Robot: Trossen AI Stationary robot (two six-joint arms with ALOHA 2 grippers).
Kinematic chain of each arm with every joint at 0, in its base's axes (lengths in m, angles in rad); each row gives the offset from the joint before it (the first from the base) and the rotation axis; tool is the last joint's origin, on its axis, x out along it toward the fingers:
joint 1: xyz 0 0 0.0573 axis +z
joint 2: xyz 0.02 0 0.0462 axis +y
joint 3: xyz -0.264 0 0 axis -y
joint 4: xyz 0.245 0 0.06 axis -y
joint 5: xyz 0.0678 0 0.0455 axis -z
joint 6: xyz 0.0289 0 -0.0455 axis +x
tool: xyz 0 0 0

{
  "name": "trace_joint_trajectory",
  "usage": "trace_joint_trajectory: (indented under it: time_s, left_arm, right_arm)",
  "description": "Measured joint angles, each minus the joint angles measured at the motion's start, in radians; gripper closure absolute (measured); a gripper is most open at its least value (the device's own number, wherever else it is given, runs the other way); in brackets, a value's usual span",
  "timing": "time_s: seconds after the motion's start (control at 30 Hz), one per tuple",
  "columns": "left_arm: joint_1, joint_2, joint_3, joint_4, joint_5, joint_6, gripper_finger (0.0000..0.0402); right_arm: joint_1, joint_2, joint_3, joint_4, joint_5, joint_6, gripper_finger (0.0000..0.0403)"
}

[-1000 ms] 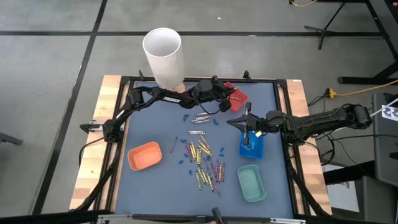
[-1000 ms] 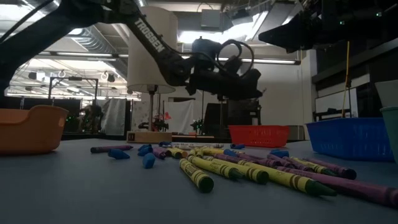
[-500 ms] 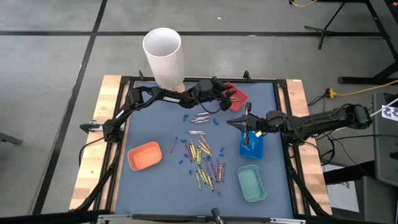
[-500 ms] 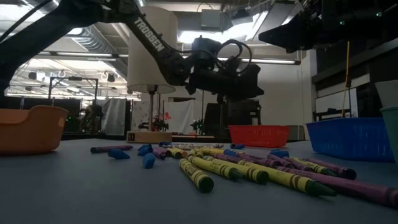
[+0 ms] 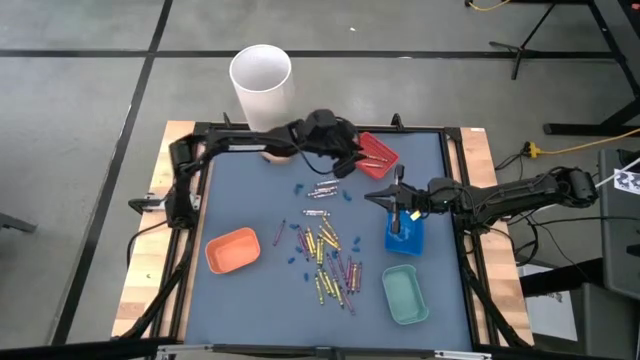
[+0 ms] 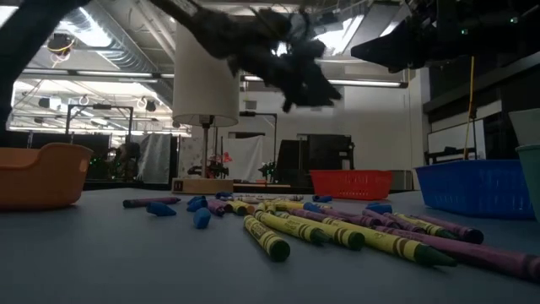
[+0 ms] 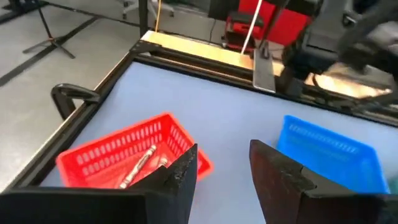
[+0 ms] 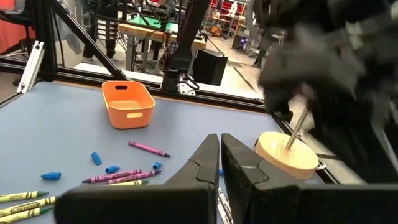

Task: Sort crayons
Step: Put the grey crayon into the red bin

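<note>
Many crayons (image 5: 325, 255) lie loose mid-table, yellow, gold-orange and purple-pink, also seen in the low view (image 6: 337, 232). A few silver-grey ones (image 5: 320, 190) lie farther back. More silver-grey crayons (image 7: 142, 163) lie in the red tray (image 5: 377, 152) at the far edge. My left gripper (image 5: 349, 166) hangs open in the air just left of that tray, fingers empty (image 7: 222, 167). My right gripper (image 5: 398, 204) is shut and empty, hovering over the far rim of the blue tray (image 5: 405, 236).
An orange tray (image 5: 233, 250) sits at the near left and a green tray (image 5: 405, 293) at the near right. A tall white cylinder (image 5: 262, 88) on a rod and round wooden base (image 8: 287, 152) stands at the far edge. Small blue bits (image 5: 298, 188) lie scattered.
My left gripper has risen and drawn back from over the red tray toward the table's left, tipping its fingers down as the arm swung up.
</note>
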Motion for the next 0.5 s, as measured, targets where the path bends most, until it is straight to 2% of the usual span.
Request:
trace_joint_trajectory:
  time_s: [0.3,0.4,0.5]
  left_arm:
    - [-0.103,-0.183,-0.007,-0.313,-0.073,0.083,0.0278]
    - [-0.150,-0.234,-0.071,-0.305,-0.091,0.058,0.0278]
    - [-0.199,-0.299,-0.204,-0.232,-0.111,0.001,0.0278]
  right_arm:
    - [0.000,0.000,0.000,0.009,-0.034,0.000,0.0384]
    - [0.000,0.000,0.000,0.011,-0.034,0.012,0.0384]
    - [0.000,0.000,0.000,0.010,-0.036,0.025,0.0384]
